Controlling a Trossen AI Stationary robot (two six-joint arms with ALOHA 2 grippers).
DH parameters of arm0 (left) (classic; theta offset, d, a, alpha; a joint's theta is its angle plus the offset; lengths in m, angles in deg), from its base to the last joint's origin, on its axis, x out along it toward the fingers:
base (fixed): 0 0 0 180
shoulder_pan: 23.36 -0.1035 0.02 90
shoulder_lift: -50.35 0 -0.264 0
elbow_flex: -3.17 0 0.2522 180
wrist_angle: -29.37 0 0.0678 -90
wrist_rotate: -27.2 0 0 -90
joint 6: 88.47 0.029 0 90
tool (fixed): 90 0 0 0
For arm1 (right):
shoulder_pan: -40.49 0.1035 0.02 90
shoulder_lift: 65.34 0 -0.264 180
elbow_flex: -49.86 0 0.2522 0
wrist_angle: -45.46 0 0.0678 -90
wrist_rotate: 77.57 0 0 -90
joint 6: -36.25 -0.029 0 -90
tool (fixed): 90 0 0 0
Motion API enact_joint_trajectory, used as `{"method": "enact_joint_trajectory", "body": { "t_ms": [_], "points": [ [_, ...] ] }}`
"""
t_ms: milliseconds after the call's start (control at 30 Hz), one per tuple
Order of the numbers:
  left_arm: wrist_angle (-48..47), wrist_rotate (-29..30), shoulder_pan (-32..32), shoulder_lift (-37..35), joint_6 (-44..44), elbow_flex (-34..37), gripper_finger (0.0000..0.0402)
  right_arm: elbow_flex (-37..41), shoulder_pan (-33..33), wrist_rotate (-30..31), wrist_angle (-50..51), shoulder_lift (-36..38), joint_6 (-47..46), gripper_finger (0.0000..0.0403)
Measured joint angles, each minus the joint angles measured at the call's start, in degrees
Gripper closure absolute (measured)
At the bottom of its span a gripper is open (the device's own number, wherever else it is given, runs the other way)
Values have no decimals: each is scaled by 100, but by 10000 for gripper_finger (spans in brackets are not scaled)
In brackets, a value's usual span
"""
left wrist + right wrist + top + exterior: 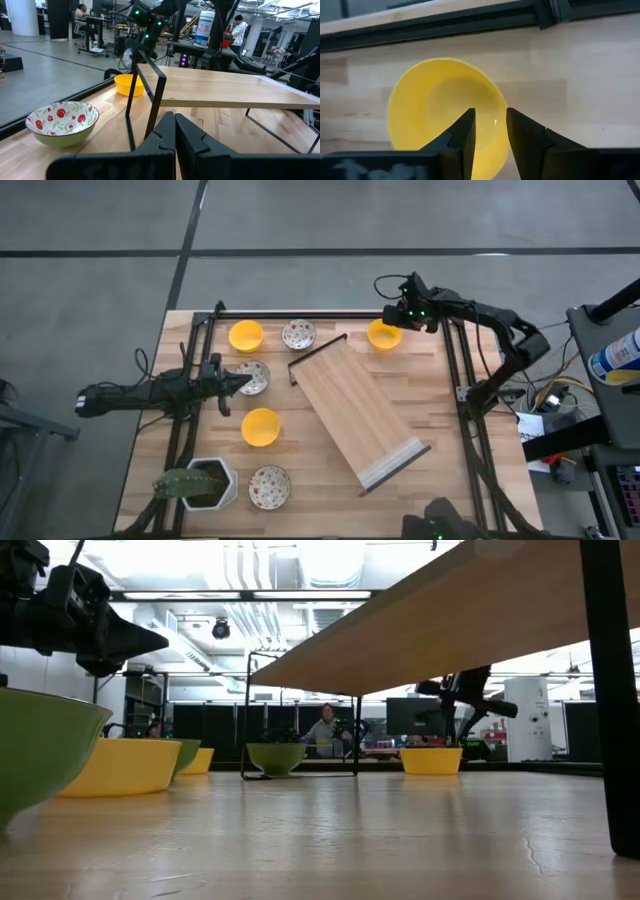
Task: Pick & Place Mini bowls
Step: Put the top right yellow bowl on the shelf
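Three yellow mini bowls stand on their bases on the table at the far left (246, 335), far right (384, 335) and middle left (261, 427). Three floral bowls sit at the far middle (298, 334), at the left (255, 376) and at the near left (269, 485). My right gripper (491, 125) is open and hovers over the far-right yellow bowl (440, 100), fingers pointing down into its hollow. My left gripper (243, 381) is shut (175, 131) and hangs in the air above the left floral bowl, pointing toward the table's right.
A wooden shelf board on a thin black frame (355, 410) stands slanted across the table's middle and right. A white pot with a green plant (200, 482) sits at the near left corner. Black rails edge the table (300, 317). People sit at desks beyond the far edge (325, 730).
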Motion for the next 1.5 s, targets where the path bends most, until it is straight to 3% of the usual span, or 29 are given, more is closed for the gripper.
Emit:
{"method": "enact_joint_trajectory", "body": {
  "t_ms": [500,767,867,1200,1500],
  "points": [
    [0,1,-1,0,0,0,402,-635,-21,35,572,-1016,731,313],
    [0,0,-1,0,0,0,402,-617,-24,48,637,-942,1277,384],
    [1,1,0,0,0,0,402,-618,-24,37,759,-867,1349,392],
    [1,1,0,0,0,0,402,-1033,-17,34,1923,183,1990,394],
    [2,0,-2,2,0,0,402,-1545,563,-670,3426,1754,2291,394]
  ]
}}
